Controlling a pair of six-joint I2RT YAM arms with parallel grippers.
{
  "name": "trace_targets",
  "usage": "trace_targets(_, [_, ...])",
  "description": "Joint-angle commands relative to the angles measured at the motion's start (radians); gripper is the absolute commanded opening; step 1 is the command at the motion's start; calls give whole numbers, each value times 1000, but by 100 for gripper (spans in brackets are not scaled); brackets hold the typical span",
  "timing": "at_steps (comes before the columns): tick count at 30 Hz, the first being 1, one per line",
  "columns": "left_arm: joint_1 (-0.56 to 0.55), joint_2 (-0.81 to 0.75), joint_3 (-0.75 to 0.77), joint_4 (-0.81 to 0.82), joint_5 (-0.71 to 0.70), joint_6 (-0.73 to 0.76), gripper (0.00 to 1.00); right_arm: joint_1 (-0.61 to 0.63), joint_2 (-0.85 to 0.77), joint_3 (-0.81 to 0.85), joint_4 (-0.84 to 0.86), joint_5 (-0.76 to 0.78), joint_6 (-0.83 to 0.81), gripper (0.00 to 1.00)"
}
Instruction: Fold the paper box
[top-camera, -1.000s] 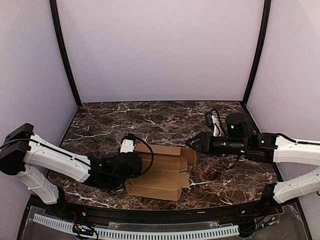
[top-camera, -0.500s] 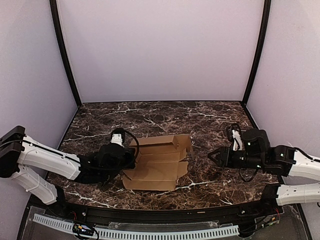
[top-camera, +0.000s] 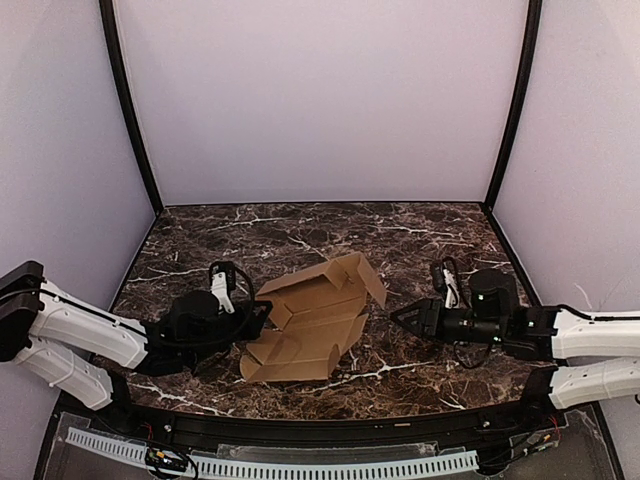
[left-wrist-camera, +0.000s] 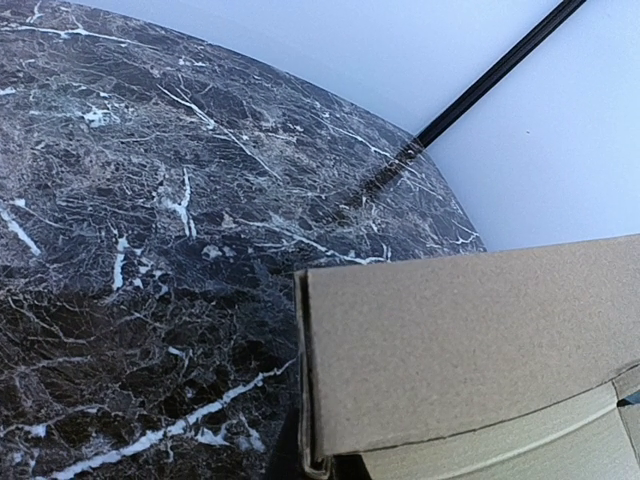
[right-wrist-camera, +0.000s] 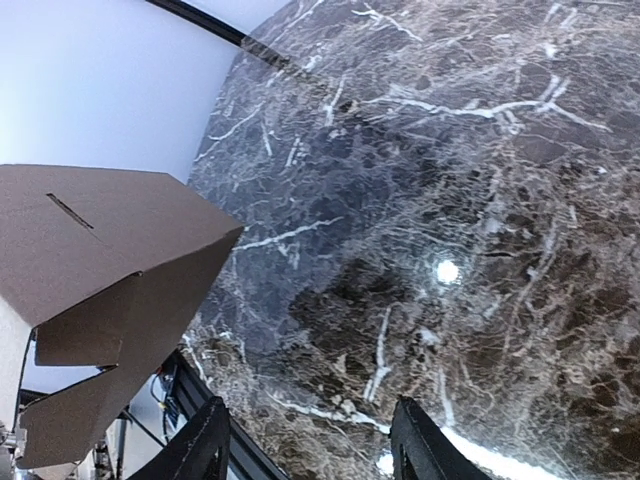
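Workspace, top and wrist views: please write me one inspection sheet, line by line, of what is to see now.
Surface: dark marble table, no damage visible.
Job's things: box, partly folded, flaps open, tilted.
Clutter: nothing seen.
Grippers: left gripper shut on the box's left edge; right gripper open, holding nothing, apart from the box.
Cables: left cable and right cable loop at the wrists.
Surroundings: pale walls, black posts.
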Motion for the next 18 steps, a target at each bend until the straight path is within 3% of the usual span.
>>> trace_targets(1, [9,-14,-32,106,68,-57,1,-11,28,-45,324,-106,81,54])
trace_targets(6, [11,12,-46,158,76,-87,1,-10,78,-80,531,-163,150,54])
trace_targets(18, [20,92,-44,281,116,-120,1,-6,202,-43,767,-209,211,54])
